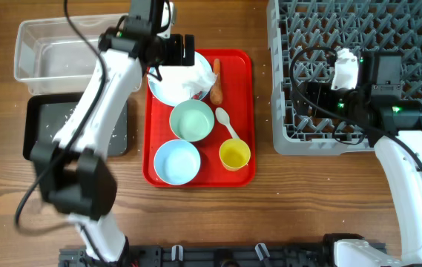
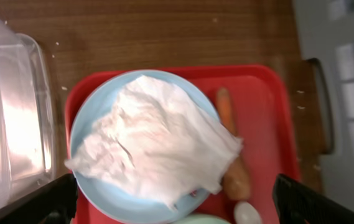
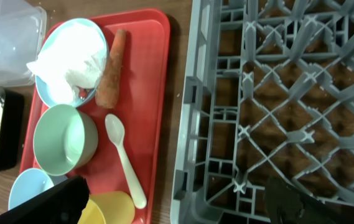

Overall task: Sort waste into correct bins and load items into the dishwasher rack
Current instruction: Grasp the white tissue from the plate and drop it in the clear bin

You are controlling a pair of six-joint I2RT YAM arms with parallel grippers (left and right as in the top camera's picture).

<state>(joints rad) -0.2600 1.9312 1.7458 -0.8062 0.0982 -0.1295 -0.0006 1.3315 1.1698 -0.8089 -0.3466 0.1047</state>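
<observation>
Plainly my left claw [image 2: 173, 199], spread wide, hangs straight above the crumpled wrapper [image 2: 155, 140]; right claw [image 3: 177, 202], also spread, is farther.

Wooden table [image 1: 307, 200]: clear tub [image 1: 47, 55], black tray [image 1: 40, 126], red tray [image 1: 236, 74], grey rack [image 1: 418, 30].

Robot lab: left arm [image 1: 99, 96], right arm [image 1: 411, 170], wooden table [image 1: 285, 208].

Crowded red tray [image 1: 240, 89]: crumpled wrapper paper [image 2: 158, 143] smothers the pale blue plate [image 2: 86, 124], the carrot [image 2: 229, 143] just beside it. The mint-green bowl [image 1: 192, 121], white spoon [image 1: 227, 123] and yellow cup [image 1: 234, 155] sit close together below. A bare strip of table [image 1: 262, 89] separates tray from dishwasher rack [image 1: 307, 141]. The left arm [image 1: 99, 96] stretches across the black tray [image 1: 33, 126], blocking it from above.
</observation>
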